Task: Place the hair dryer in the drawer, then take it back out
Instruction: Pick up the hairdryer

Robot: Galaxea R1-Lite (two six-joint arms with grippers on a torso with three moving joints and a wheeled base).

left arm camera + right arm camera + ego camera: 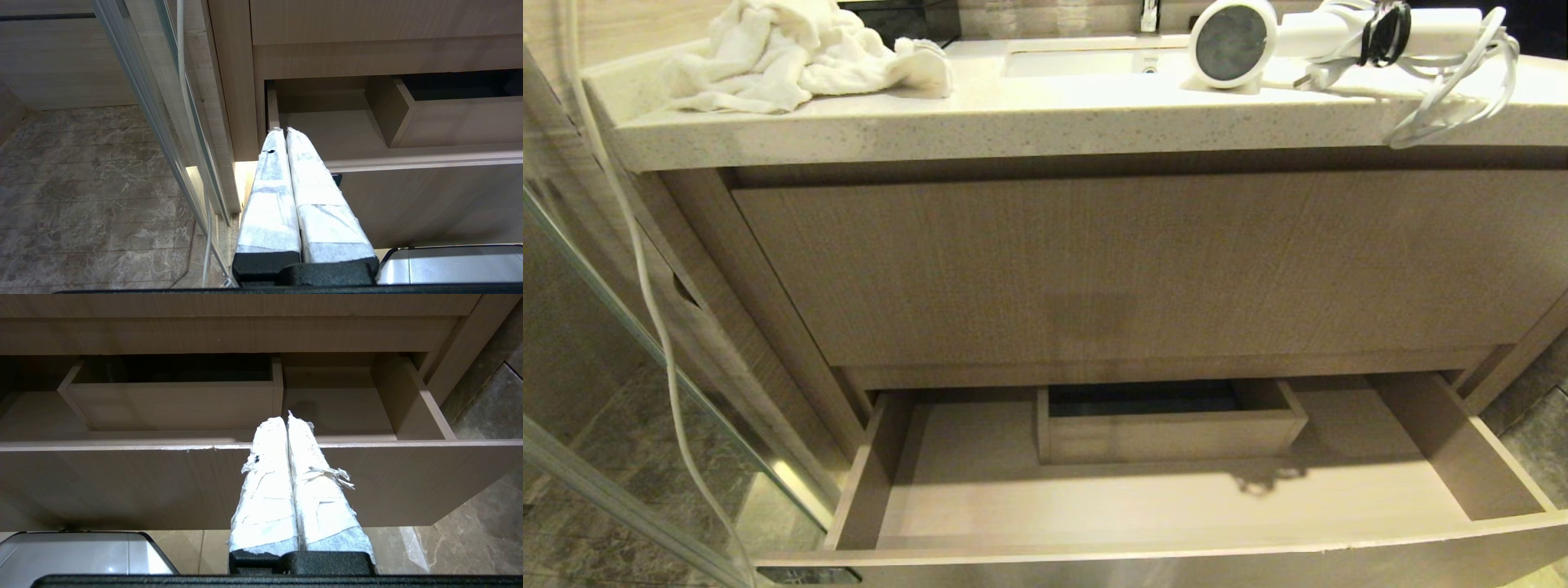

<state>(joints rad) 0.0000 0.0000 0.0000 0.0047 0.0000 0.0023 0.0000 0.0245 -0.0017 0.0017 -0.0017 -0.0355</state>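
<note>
The white hair dryer (1307, 37) lies on the stone counter at the back right, its dark grey round end facing me and its strapped white cord hanging over the counter edge. Below, the wide wood-grain drawer (1503, 469) stands pulled out, its pale inside bare around a raised box at the back. Neither arm shows in the head view. My left gripper (284, 130) is shut and empty, low in front of the drawer's (429, 161) left end. My right gripper (286, 417) is shut and empty, low before the drawer front (122, 486), toward its right end.
A crumpled white towel (792, 57) lies on the counter (1013, 122) at the left, beside the sink basin (1078, 61). A glass panel with a metal frame (645, 384) and a hanging white cable (645, 278) stand left of the cabinet. Marble floor tiles (81, 183) lie below.
</note>
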